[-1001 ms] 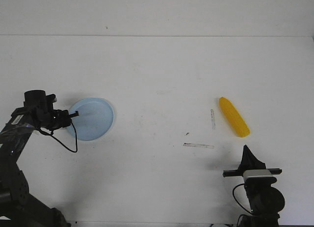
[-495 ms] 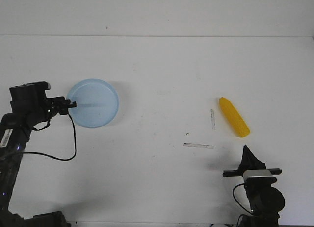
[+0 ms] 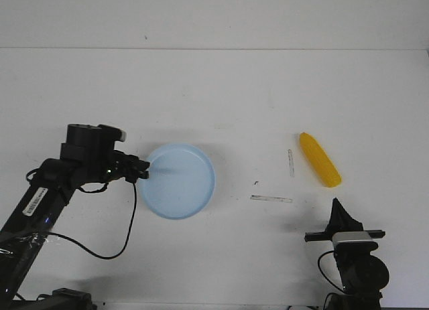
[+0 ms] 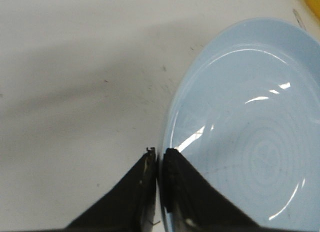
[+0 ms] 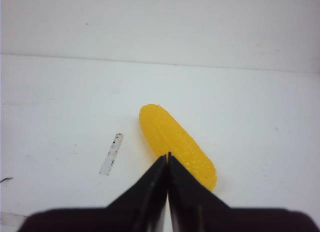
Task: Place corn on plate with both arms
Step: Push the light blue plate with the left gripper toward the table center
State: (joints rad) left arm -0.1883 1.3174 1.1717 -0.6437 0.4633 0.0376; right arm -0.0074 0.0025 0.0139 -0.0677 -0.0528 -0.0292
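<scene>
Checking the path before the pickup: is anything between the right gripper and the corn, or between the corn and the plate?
Nothing visible blocks either. The right gripper sits just short of the corn over bare table. Between corn and plate lie only flat tape strips.

The plate (image 3: 179, 181) lies left of centre, well apart from the corn (image 3: 320, 160) at right.

Both arms are matte black, chunky jointed links. The left arm (image 3: 50, 189) has a white barcode-style sticker on its link, a tiny green light near the wrist, and a thin black cable (image 3: 124, 229) drooping in a loose loop (pretty messy). The right arm (image 3: 358, 270) carries a grey-topped camera block (image 3: 348, 238) and pointed black fingers (image 3: 340, 215).
</scene>
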